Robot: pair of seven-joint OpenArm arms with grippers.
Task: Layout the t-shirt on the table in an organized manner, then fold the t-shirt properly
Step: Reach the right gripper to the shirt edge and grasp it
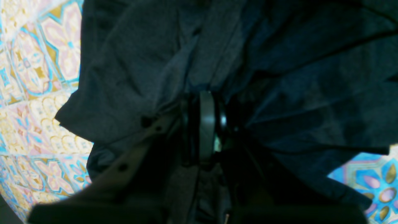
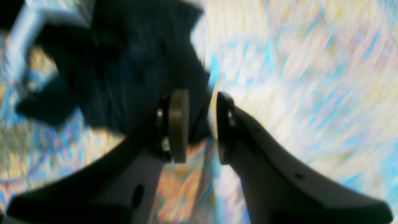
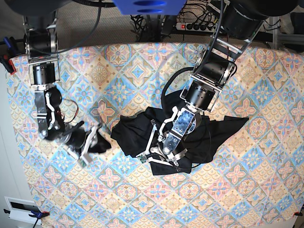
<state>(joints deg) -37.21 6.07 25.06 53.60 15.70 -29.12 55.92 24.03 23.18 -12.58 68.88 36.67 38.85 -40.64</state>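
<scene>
- Base view showed the t-shirt point(image 3: 209, 130) bunched mid-table point(image 3: 266, 190), the left gripper point(image 1: 206, 124) pinching its fabric to lift and spread it.
- The right gripper point(image 2: 199, 124), near the left edge, stood parted, seemingly empty amid blur.

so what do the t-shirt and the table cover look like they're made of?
t-shirt: looks like thin soft knit, matte black; it bunches into fine creases and radiating folds where the left gripper pinches it.
table: surface appears to be a printed cloth or sheet with a pastel tile pattern, low sheen; it lies flat, so cloth versus vinyl is unclear.
</scene>
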